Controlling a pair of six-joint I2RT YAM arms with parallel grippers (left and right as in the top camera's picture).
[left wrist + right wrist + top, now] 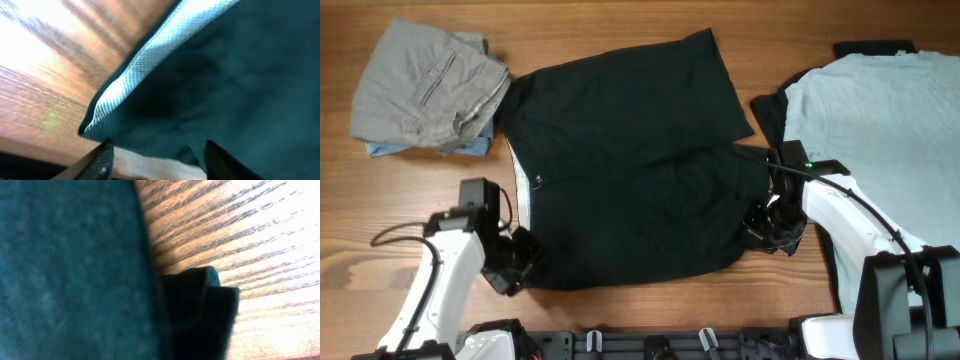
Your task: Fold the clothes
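Observation:
The large black garment [630,170] lies spread flat in the middle of the wooden table. My left gripper [516,262] sits at its lower left corner. In the left wrist view its fingers [157,152] are apart, with the dark hem [230,90] and a pale mesh lining [135,75] just ahead of them. My right gripper [767,225] is at the garment's lower right edge. The right wrist view is partly filled by dark fabric [70,270] with a bunched fold [205,310], and the fingers are hidden. A pale blue T-shirt [880,120] lies at the right.
A folded grey piece [425,85] rests on a folded blue piece [420,150] at the back left. A dark cloth [870,47] shows under the T-shirt. Bare wood [360,250] shows along the front left.

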